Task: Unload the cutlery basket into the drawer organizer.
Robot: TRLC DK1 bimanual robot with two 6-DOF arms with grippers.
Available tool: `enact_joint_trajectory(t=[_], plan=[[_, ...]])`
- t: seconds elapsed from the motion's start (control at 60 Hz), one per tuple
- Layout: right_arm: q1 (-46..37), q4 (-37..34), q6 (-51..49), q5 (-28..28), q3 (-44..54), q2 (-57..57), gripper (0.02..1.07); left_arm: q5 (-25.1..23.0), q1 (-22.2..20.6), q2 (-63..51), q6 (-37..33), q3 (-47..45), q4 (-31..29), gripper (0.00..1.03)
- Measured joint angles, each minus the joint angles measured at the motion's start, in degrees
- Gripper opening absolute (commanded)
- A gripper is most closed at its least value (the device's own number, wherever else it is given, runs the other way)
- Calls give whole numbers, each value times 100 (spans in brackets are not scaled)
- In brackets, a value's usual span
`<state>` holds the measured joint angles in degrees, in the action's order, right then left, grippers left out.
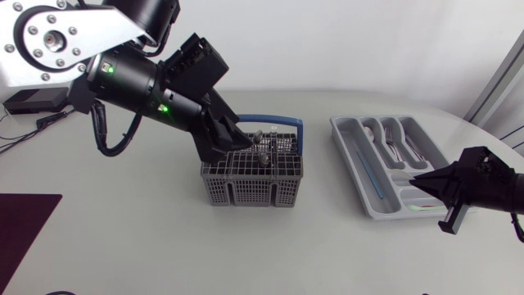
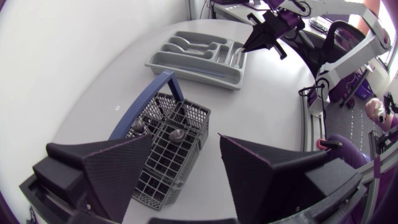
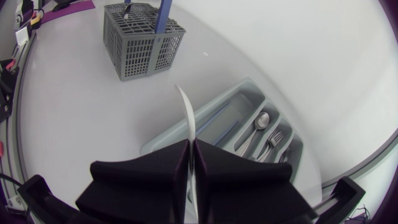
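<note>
The grey cutlery basket (image 1: 254,182) with its blue handle (image 1: 274,121) stands mid-table. Two pieces of cutlery (image 1: 264,152) stick up in its back compartments. My left gripper (image 1: 240,147) hangs open just over the basket's left side. In the left wrist view the basket (image 2: 168,155) lies between and ahead of the open fingers (image 2: 118,168), with the handle ends (image 2: 177,134) showing. The grey drawer organizer (image 1: 348,143) sits at the right. My right gripper (image 1: 419,182) hovers at its near right corner, shut on a thin knife (image 3: 186,115) that points over the organizer (image 3: 163,140).
The organizer's compartments hold spoons (image 3: 261,121) and forks (image 3: 273,142), and its long slot holds a blue-handled piece (image 1: 370,174). A dark mat (image 1: 20,225) lies at the table's front left. In the left wrist view my right gripper (image 2: 261,34) shows beyond the organizer (image 2: 186,68).
</note>
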<state>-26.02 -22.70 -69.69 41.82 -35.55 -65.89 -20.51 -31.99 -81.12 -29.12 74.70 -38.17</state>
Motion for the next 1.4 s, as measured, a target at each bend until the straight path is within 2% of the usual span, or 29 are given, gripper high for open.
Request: enact_joint_trajectory(t=[0.167,0.333,0.433,0.733,1.0,1.05,1.2,1.233,1.4], plan=[[-450,-516,-715,11,-824,-1126,8,2,0,4,-118,-52,61,92],[-739,-1408,-1475,-55,-1921,-2179,8,2,0,4,-205,-94,81,92],[-752,-1810,-1869,-262,-2457,-2684,8,4,0,2,-245,-94,85,92],[-595,-2570,-2675,-1016,-3244,-3766,9,7,-33,2,-446,-173,122,92],[-470,-2627,-3104,-1626,-3364,-4199,43,4,-81,2,-678,-256,122,92],[-470,-2638,-3110,-1663,-3390,-4227,45,4,-103,2,-693,-256,122,92],[-470,-2636,-3110,-1679,-3453,-4242,58,4,-192,-4,-693,-256,122,92],[-472,-2627,-3108,-1637,-3464,-4242,64,4,-210,-4,-693,-256,122,92],[-481,-2688,-3001,-1217,-3475,-3945,82,7,-319,-4,-697,-256,122,92]])
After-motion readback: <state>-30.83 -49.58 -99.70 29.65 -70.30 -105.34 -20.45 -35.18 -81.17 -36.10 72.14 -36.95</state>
